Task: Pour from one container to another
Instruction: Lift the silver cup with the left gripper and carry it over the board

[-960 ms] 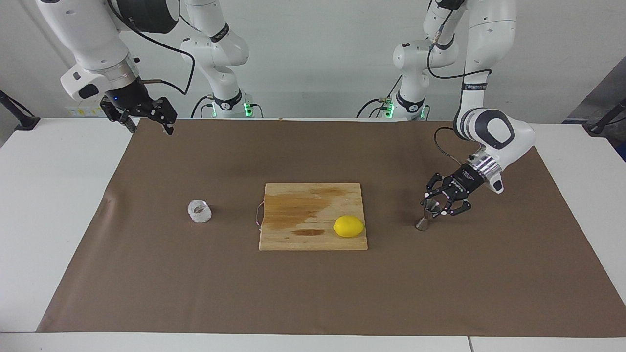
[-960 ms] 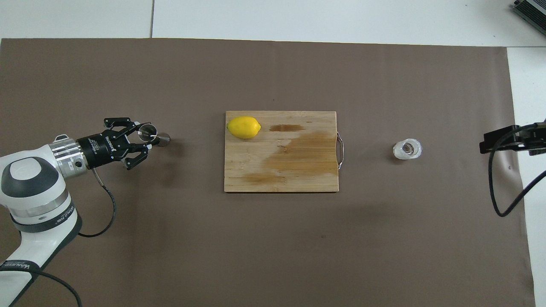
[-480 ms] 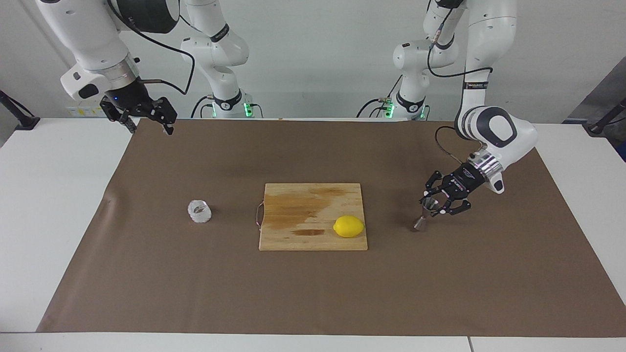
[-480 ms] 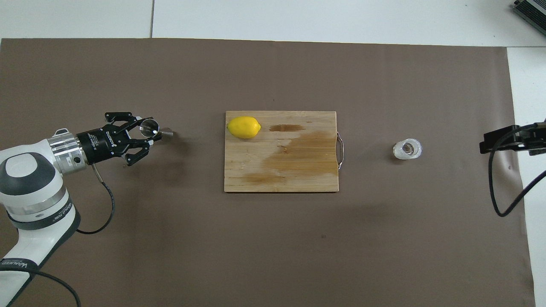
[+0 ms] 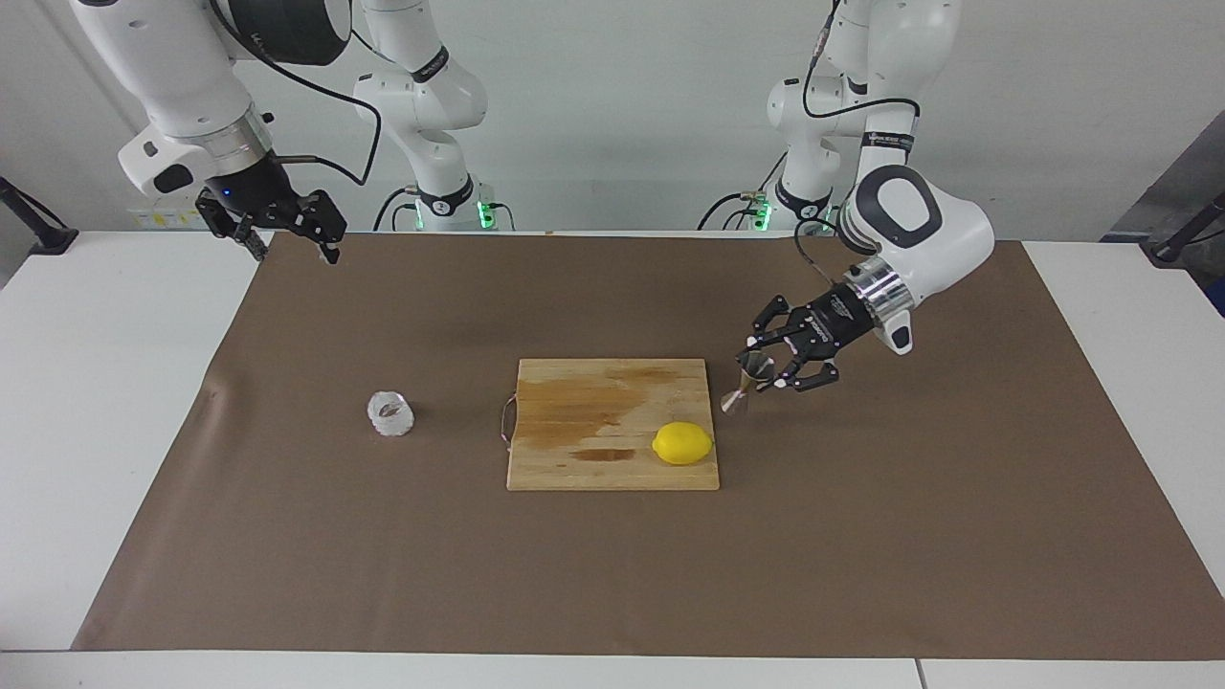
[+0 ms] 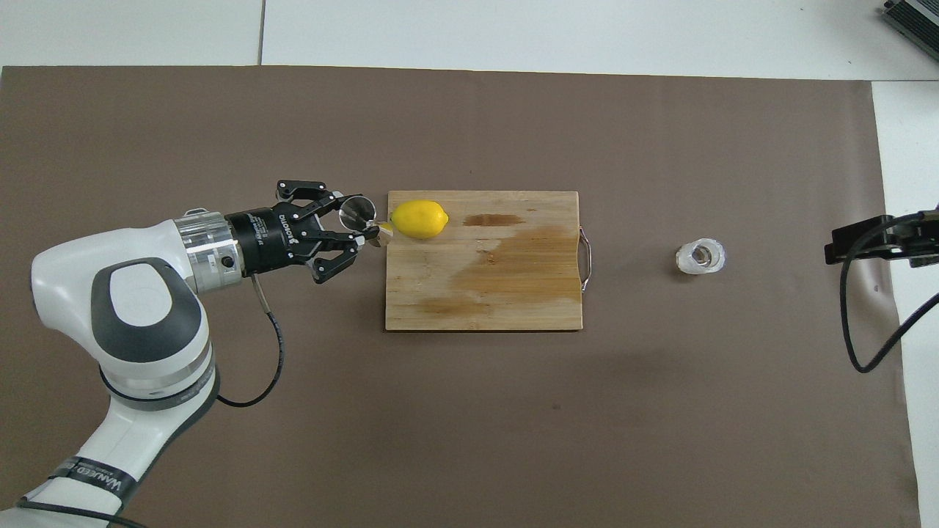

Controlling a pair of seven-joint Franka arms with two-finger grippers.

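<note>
The left gripper is clamped on the steel jigger, holding it tilted in the air over the edge of the wooden cutting board at the left arm's end. A lemon lies on the board just by it. The bumpy glass cup stands on the brown mat past the board's handle. The right gripper waits spread wide above the mat's side edge.

One camera looks from high across the worktop toward the robots; the other looks steeply down from above them. Both share the brown-covered worktop.
</note>
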